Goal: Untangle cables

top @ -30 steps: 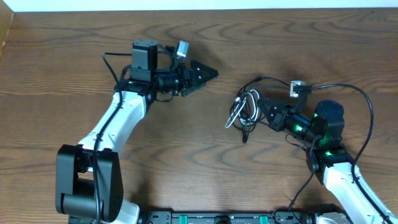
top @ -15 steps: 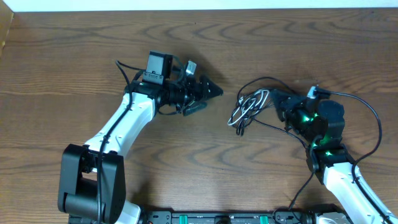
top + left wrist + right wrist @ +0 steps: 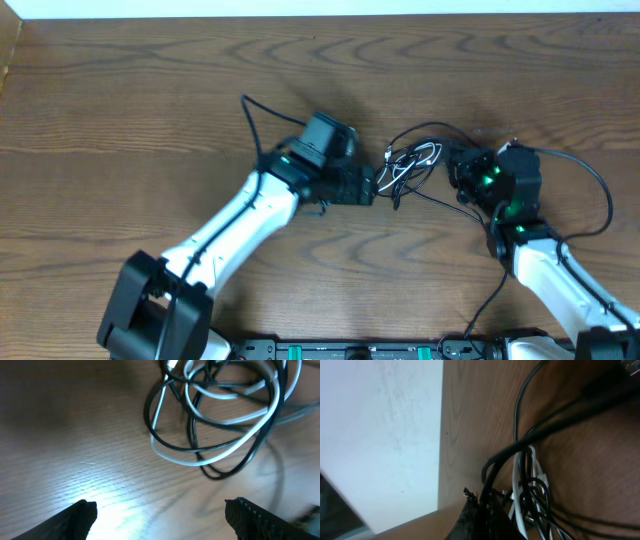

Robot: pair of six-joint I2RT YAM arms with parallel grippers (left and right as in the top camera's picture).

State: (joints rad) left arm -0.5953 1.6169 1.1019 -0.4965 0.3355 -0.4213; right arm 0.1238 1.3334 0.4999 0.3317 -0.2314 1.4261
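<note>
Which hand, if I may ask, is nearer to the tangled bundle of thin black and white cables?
Right. The right hand touches the right edge of the tangled cable bundle; the open left hand sits just short on its left.

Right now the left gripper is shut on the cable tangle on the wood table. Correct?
Not quite. The left gripper is open, not shut on anything. The left wrist view shows its fingers spread wide apart, with the cable tangle hanging ahead of them and none of it between them. The tangle hangs above the wood table, held up by the right gripper.
</note>
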